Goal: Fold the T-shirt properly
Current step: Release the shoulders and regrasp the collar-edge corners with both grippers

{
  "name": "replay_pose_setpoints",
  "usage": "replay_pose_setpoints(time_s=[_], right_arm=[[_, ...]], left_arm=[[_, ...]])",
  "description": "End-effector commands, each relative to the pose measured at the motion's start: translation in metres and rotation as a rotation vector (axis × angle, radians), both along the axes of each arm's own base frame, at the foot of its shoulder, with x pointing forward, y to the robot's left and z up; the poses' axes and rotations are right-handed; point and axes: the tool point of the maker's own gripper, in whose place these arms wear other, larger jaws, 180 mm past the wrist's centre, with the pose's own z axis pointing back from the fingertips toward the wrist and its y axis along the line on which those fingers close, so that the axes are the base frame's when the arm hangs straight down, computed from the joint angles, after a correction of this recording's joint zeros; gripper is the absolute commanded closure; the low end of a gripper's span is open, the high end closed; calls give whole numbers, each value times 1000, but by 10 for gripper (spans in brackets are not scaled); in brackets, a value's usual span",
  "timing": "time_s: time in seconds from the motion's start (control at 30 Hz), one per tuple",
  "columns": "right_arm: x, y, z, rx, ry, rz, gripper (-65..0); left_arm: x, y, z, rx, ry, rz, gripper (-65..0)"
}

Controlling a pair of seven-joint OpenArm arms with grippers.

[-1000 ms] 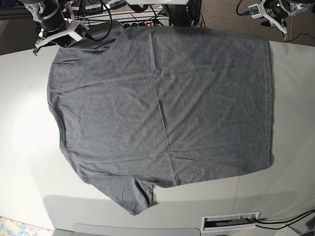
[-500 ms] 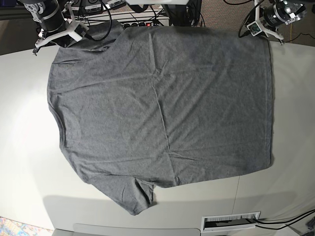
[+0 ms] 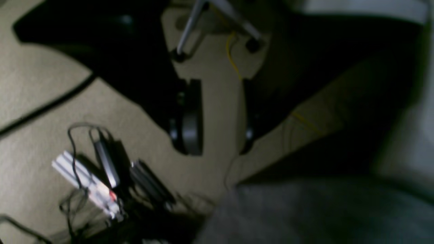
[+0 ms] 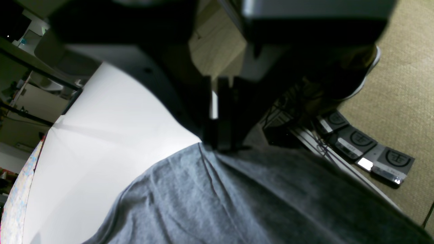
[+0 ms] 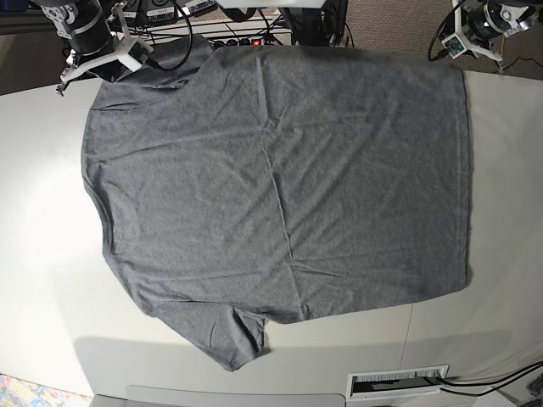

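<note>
— On the white table [image 5: 34,212], how far along was the folding?

— Not begun, by my judgement. The T-shirt [image 5: 280,178] lay spread flat, collar toward the base view's left, hem toward its right, one sleeve pointing at the near edge. No fold showed; every fold was left to do.

— And the grippers?

— The right gripper [image 4: 218,135] was clenched on the T-shirt at its far edge near the shoulder, its jaws pressed together on the grey cloth. The left gripper [image 5: 479,30] hung beyond the far hem corner, off the cloth; its fingers [image 3: 190,118] stood apart with nothing between them.

— What about the table and room?

— The tabletop was smooth and pale, with a slotted vent [image 5: 397,382] at the near edge. Beyond the far edge ran beige carpet [image 3: 40,84], strewn with cables and a power strip [image 3: 86,184].
</note>
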Motion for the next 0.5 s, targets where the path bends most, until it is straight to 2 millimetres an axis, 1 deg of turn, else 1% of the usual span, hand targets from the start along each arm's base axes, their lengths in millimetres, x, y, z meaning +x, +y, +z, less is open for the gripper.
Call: replay_pose_setpoints(time_s=[0.0,0.13,0.27,0.37,0.47], right_arm=[[5,2,7,-1,-26,13,0],[5,1,7,-2,-26,12,0],[5,1,7,-2,-26,12,0],[5,2,7,-2,-26,12,0],[5,2,7,-2,-26,13,0]], left_arm=[[10,2,6,-9,-28,9,-185],[31,5,14,-45,-78,80,-185],[43,15,20,-32,-115,99,-185],[45,15,22,-46,-120,114,-185],[41,4,23,-117,-86,123,-185]])
